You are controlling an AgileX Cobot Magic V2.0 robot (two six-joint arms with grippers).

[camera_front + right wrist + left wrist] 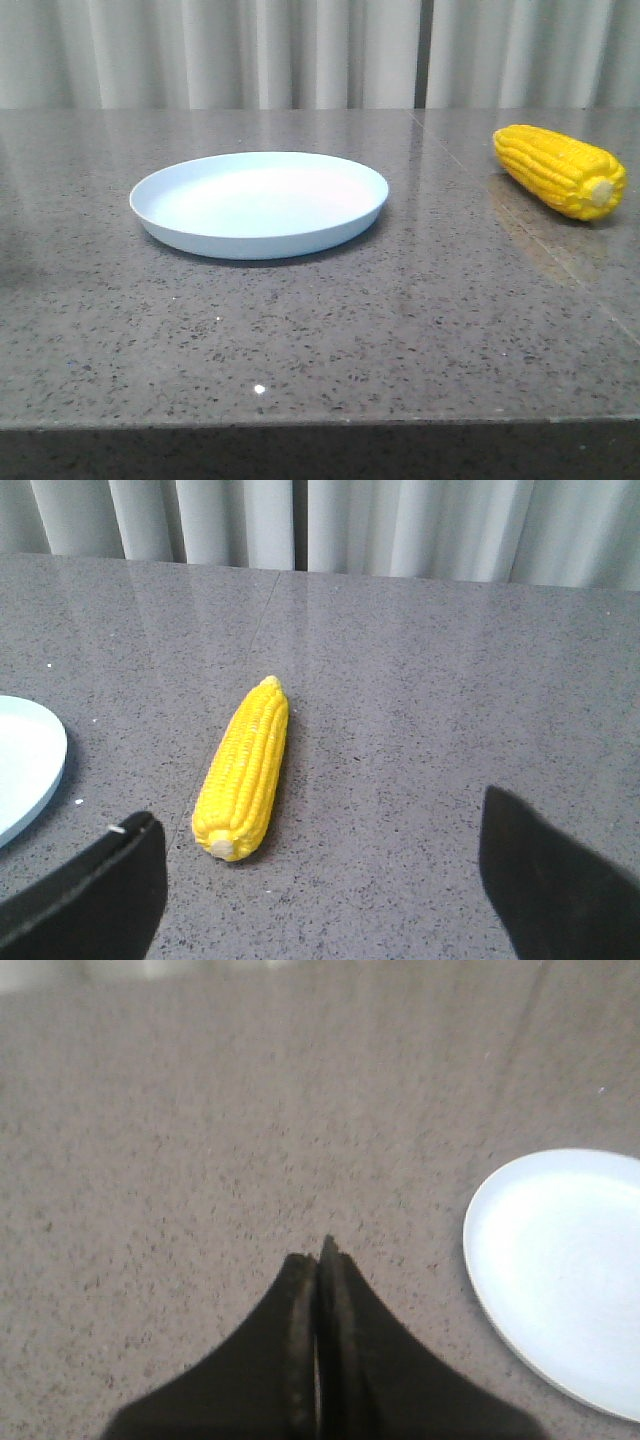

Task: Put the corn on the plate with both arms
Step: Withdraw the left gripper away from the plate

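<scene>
Grey speckled stone forms the desk point(300, 340). Nearest the robot, the left hand point(318, 1260) hangs over bare desk with its two fingers pressed together, the plate just to its right. The right hand point(320, 850) has its fingers spread wide, holding nothing, the corn lying just beyond them. Farther out, the pale blue plate point(200, 235) sits left of centre. Well apart on the far right lies the yellow corn point(558, 170), stub end facing near.

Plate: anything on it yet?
No. In the front view the plate is bare, and the corn lies on the table off to its right, apart from it.
</scene>
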